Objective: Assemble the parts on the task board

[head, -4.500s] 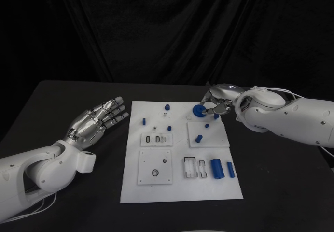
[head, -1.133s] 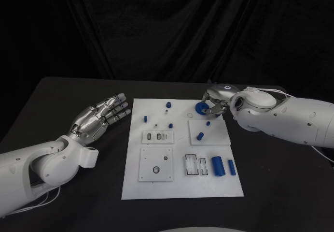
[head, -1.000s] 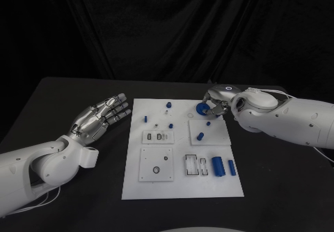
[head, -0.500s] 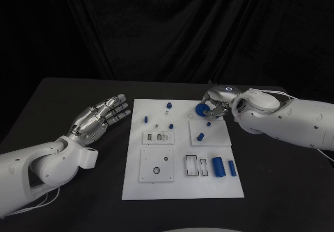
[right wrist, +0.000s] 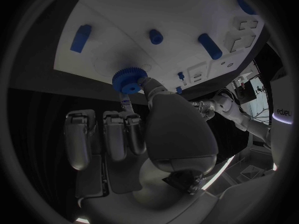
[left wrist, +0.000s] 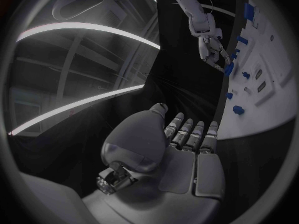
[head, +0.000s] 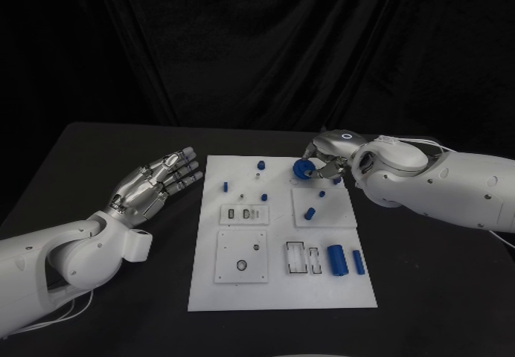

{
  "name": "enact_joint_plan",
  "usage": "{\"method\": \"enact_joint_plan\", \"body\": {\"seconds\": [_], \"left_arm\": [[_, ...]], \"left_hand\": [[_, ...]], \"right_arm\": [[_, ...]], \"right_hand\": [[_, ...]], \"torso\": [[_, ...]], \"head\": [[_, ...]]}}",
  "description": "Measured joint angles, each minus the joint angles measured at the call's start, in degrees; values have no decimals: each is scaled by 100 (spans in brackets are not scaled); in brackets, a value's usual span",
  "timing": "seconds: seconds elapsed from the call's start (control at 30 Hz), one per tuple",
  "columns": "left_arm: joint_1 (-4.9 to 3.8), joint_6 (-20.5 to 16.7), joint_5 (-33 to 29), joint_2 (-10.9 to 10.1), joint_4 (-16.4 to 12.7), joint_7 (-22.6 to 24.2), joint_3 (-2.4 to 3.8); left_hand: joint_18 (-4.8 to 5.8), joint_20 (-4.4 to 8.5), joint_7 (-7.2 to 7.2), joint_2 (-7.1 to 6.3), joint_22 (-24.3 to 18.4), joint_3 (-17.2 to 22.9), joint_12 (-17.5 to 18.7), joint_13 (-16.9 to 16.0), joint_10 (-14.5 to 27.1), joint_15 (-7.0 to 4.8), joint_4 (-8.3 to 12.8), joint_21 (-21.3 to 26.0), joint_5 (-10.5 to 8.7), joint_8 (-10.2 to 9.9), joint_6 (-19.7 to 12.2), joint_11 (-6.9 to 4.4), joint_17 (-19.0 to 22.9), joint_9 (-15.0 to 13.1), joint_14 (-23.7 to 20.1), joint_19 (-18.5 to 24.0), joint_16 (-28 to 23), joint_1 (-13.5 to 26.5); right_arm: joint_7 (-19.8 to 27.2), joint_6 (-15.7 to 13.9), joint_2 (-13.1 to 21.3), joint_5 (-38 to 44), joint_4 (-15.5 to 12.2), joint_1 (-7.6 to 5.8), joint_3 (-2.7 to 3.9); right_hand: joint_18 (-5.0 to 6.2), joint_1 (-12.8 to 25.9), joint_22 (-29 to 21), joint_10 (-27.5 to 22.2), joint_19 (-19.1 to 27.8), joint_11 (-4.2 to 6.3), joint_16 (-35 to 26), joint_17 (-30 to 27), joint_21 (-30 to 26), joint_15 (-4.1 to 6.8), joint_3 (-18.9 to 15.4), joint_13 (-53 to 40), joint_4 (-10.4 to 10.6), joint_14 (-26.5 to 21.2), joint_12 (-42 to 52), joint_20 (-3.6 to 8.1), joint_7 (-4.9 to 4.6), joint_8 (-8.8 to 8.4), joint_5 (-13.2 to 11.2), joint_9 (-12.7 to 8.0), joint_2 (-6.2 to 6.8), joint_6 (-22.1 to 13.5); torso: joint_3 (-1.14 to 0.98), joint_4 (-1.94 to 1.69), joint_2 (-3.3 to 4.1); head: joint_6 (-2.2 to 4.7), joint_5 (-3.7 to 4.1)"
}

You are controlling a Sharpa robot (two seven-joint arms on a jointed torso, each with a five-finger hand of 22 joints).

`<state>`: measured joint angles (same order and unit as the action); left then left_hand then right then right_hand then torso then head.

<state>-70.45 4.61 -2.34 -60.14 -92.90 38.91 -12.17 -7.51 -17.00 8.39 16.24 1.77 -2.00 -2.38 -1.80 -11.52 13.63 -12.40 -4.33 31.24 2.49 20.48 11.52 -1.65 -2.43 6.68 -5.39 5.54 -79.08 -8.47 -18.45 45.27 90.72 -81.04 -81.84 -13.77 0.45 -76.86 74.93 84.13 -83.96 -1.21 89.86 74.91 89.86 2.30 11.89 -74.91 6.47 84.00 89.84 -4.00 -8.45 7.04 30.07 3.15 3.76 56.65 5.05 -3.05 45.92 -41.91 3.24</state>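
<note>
Matt white task board [head: 281, 296] (plastic-looking) on matt black table [head: 97, 149].

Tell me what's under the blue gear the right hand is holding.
The white board lies below the blue gear, pinched by the right hand. The spot directly beneath is covered.

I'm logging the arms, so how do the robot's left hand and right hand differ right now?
The left hand holds nothing, its fingers straight; the right hand pinches a blue gear. The left hand is beside the task board, over the black table; the right hand is at the board's far edge. Both are silver.
</note>
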Motion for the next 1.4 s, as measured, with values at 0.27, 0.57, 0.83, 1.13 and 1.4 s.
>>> {"method": "enact_joint_plan", "body": {"seconds": [0.27, 0.57, 0.83, 1.13, 1.4], "left_arm": [[0, 6, -5, 22, 13, 0, 0], [0, 14, -8, 61, 43, 0, 0], [0, 19, -10, 64, 51, 0, 1], [1, 24, -12, 78, 62, 0, 1], [1, 31, -13, 103, 86, 0, 1]], "left_hand": [[0, 0, 21, 0, 0, -1, 0, 1, -18, 0, -1, 0, 0, 0, 20, 18, 0, 0, 0, 0, 21, 0], [-1, 0, 21, 0, 0, -1, 0, 1, -18, 0, -1, 0, 0, 0, 21, 18, 1, 0, 0, 0, 21, 0], [-1, 0, 20, 0, -1, -1, 0, 1, -18, -1, -1, 0, 0, 0, 20, 18, 1, 0, 0, 0, 21, 0], [0, 0, 20, 0, -1, 21, -23, 2, -17, -1, 21, 0, 0, 0, 20, 18, 2, 0, -1, 1, 21, 0], [-1, 1, 20, 0, -1, 23, -23, 2, -17, -1, 23, 0, 0, 0, 20, 17, 2, 0, -1, 1, 21, 0]], "right_arm": [[4, -19, -160, 0, 6, -2, 11], [8, -22, -322, 1, 60, -3, 25], [13, -20, -455, 1, 117, -4, 31], [23, -19, -577, 1, 172, -4, 38], [33, -19, -742, 1, 219, -4, 46]], "right_hand": [[0, 29, 0, 0, 0, 0, 0, 0, 0, 0, 8, 0, 9, 0, 0, 0, 1, 1, -44, 0, 1, -1], [0, 29, -1, 0, 0, 0, 0, 0, 0, 0, 7, 1, 9, 0, 0, 0, 10, 4, -88, 1, 2, -9], [0, 52, -1, 0, 0, -1, 0, 0, 0, -1, 6, -4, 9, 0, 0, 0, 10, 56, -176, 1, 25, -10], [0, 88, -2, 0, 0, -1, 0, 0, 0, -1, 5, -3, 9, 0, 0, 0, 11, 235, -199, 2, 61, -11], [0, 85, -2, 0, 0, -1, 0, 0, 0, -1, 4, -3, 9, 0, 0, 0, 12, 238, -200, 2, 59, -12]], "torso": [[1, -12, 0], [0, -14, 3], [2, -19, 7], [8, -18, 5], [5, -14, 4]], "head": [[9, 20], [-13, 30], [-19, 42], [-38, 44], [-59, 69]]}}
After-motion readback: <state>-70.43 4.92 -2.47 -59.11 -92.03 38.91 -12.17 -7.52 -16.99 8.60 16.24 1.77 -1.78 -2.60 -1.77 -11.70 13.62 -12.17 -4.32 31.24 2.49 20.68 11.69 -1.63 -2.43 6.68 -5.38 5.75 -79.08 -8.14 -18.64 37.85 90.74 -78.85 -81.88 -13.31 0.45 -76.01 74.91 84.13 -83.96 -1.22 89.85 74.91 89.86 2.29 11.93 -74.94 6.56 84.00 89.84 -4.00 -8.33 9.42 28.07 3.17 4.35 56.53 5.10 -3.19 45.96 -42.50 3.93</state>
